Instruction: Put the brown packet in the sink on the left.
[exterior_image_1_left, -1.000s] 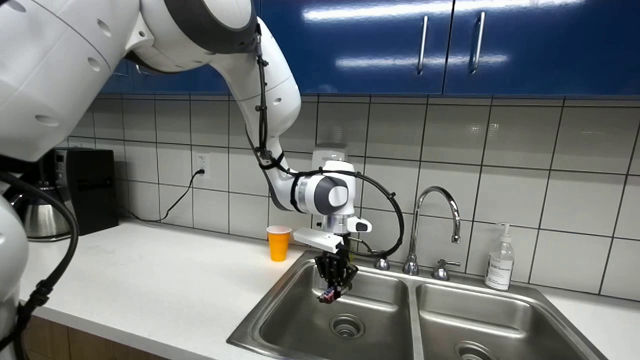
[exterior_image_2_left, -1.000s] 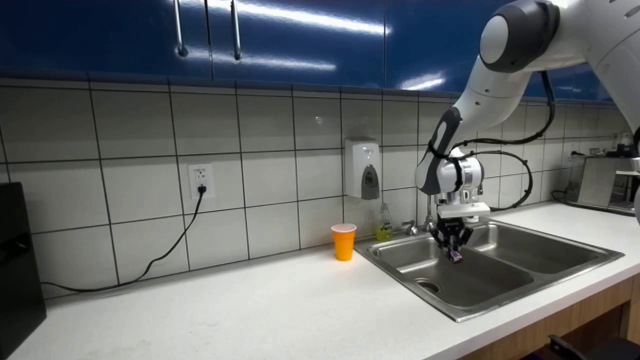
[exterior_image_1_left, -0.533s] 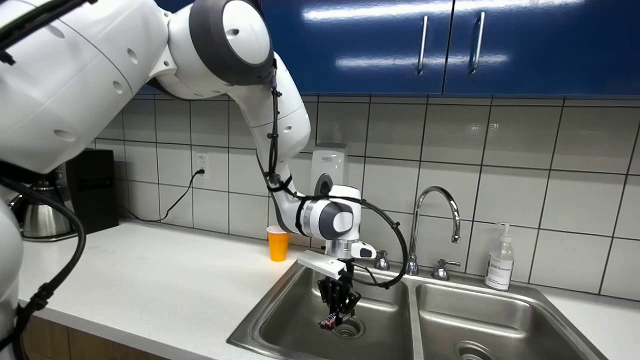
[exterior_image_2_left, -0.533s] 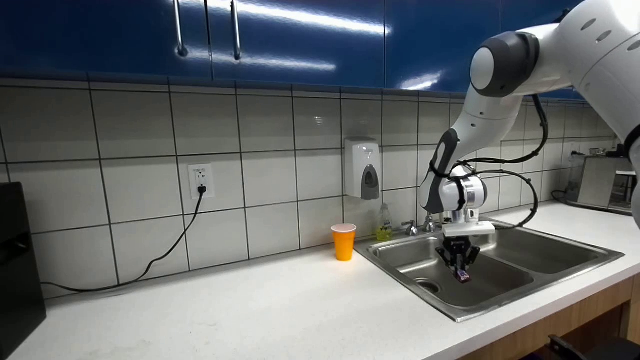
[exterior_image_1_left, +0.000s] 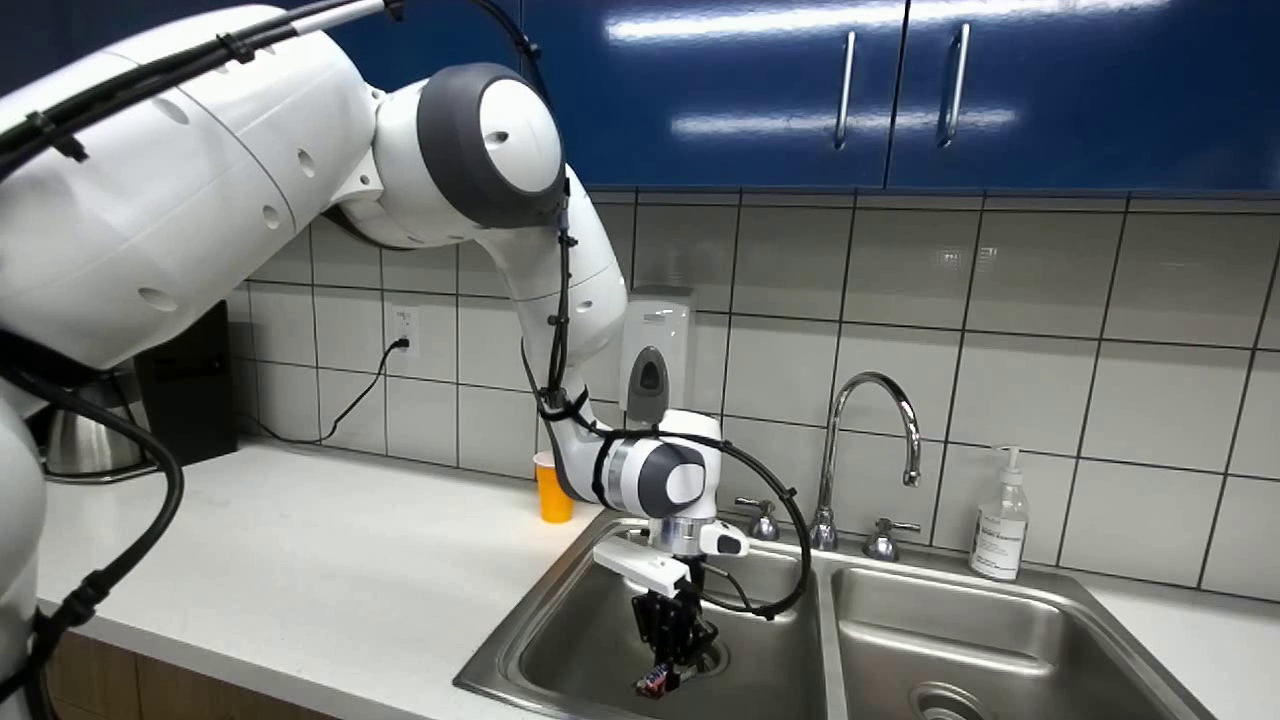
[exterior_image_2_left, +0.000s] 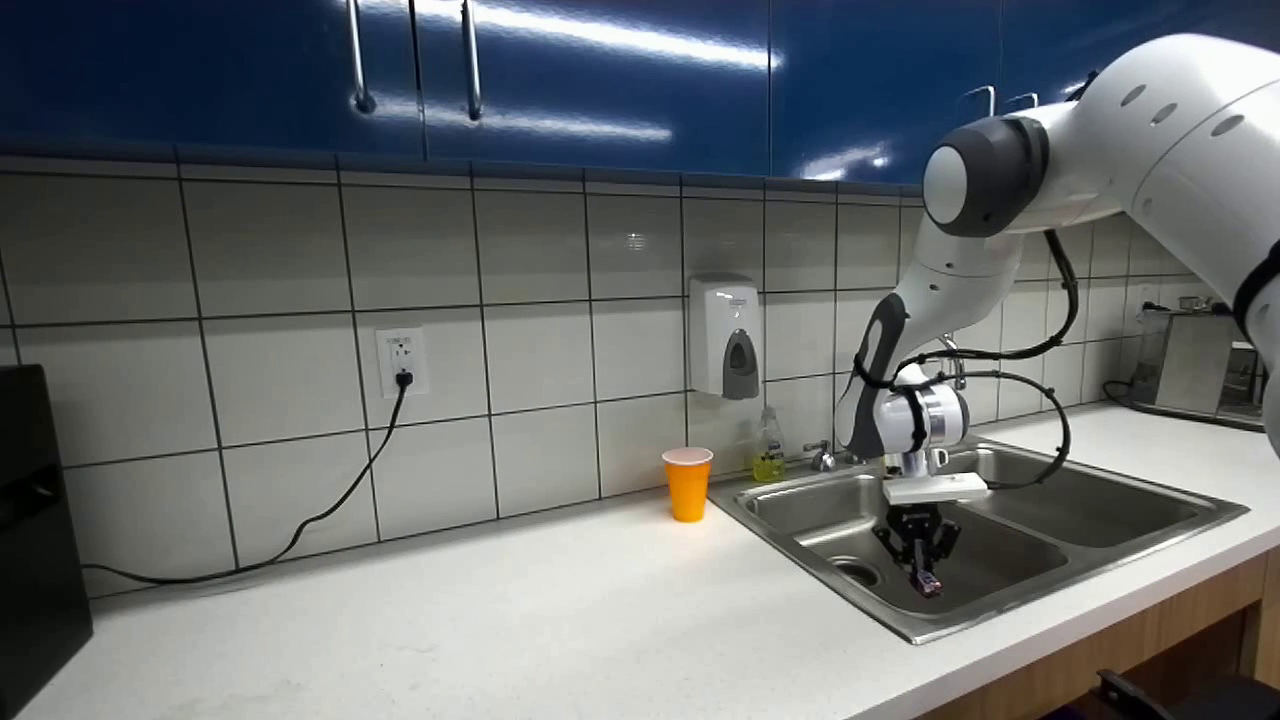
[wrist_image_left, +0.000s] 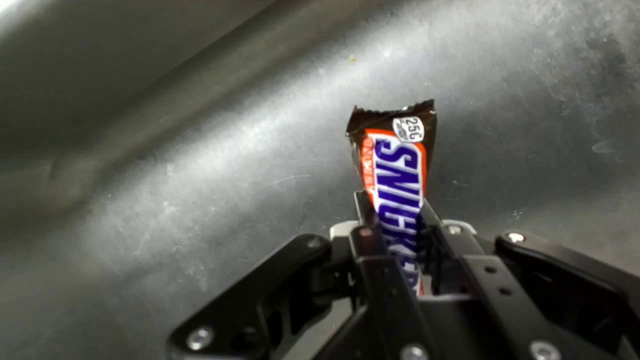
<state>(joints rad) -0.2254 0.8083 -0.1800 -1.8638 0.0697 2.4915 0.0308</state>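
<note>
The brown packet (wrist_image_left: 395, 165), a small candy wrapper with white, red and purple print, is pinched between the fingers of my gripper (wrist_image_left: 398, 212) in the wrist view. Its brown end sticks out past the fingertips and its other end is partly hidden between the fingers. In both exterior views the gripper (exterior_image_1_left: 672, 668) points down inside the left basin (exterior_image_1_left: 575, 640) of the steel sink, with the packet (exterior_image_1_left: 653, 682) at its tip. The packet also shows small in an exterior view (exterior_image_2_left: 930, 584). I cannot tell whether it touches the basin floor.
A divider (exterior_image_1_left: 828, 640) separates the left basin from the right basin (exterior_image_1_left: 960, 620). The faucet (exterior_image_1_left: 870, 385) and its handles stand behind. An orange cup (exterior_image_2_left: 688, 485) stands on the counter beside the sink. A pump bottle (exterior_image_1_left: 1000, 525) stands behind the right basin.
The arm has come down, lowering the gripper and packet from above the left basin deep into it. The downward move is smaller over the last half second. The packet stays gripped.
</note>
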